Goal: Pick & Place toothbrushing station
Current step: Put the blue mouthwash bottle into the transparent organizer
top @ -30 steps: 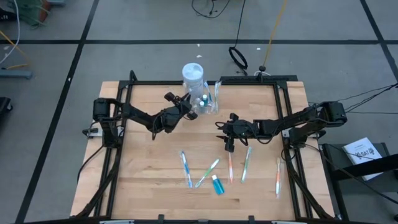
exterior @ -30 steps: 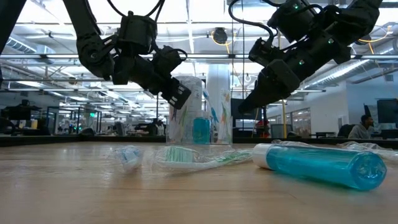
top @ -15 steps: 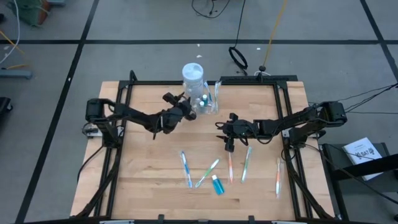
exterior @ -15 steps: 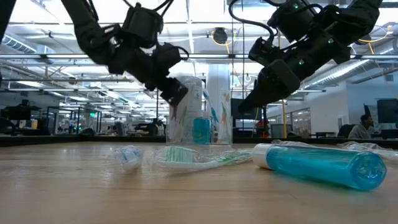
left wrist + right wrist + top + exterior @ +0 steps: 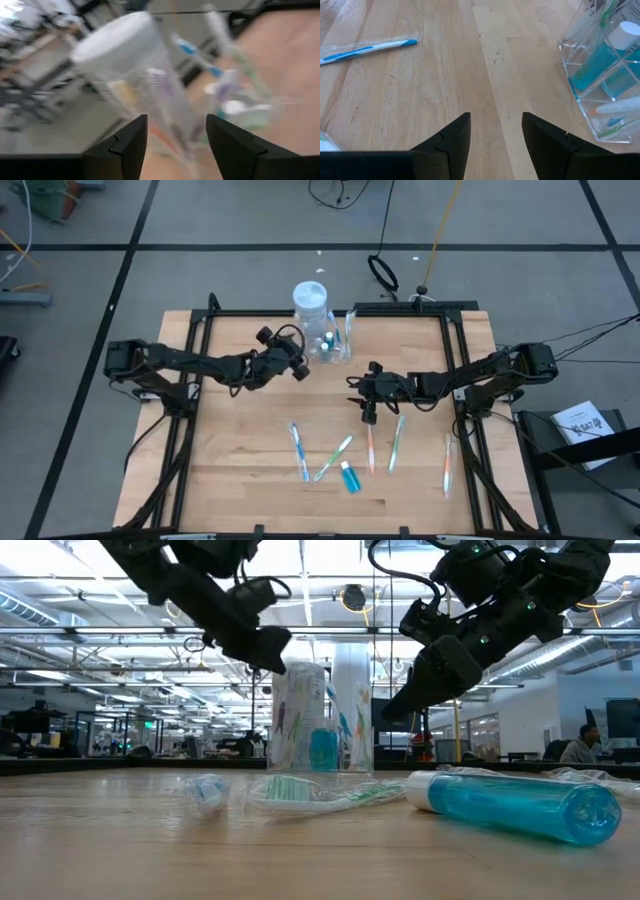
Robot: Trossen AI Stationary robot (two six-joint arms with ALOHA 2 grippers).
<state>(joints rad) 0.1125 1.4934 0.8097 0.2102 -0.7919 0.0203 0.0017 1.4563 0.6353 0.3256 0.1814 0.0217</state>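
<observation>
Our left pincer (image 5: 297, 370) has just sprung open and pulled back from the clear cup (image 5: 333, 343), which stands at the bench's (image 5: 240, 440) far edge beside the lidded jar (image 5: 310, 302), so we judge a drop-off there finished. That arm now stretches nearly level, empty, just left of the cup. Our right pincer (image 5: 368, 417) hangs released and empty nearer than the cup, over bare wood between it and the toothbrushes (image 5: 370, 445) and tube (image 5: 349, 477) lying loose.
</observation>
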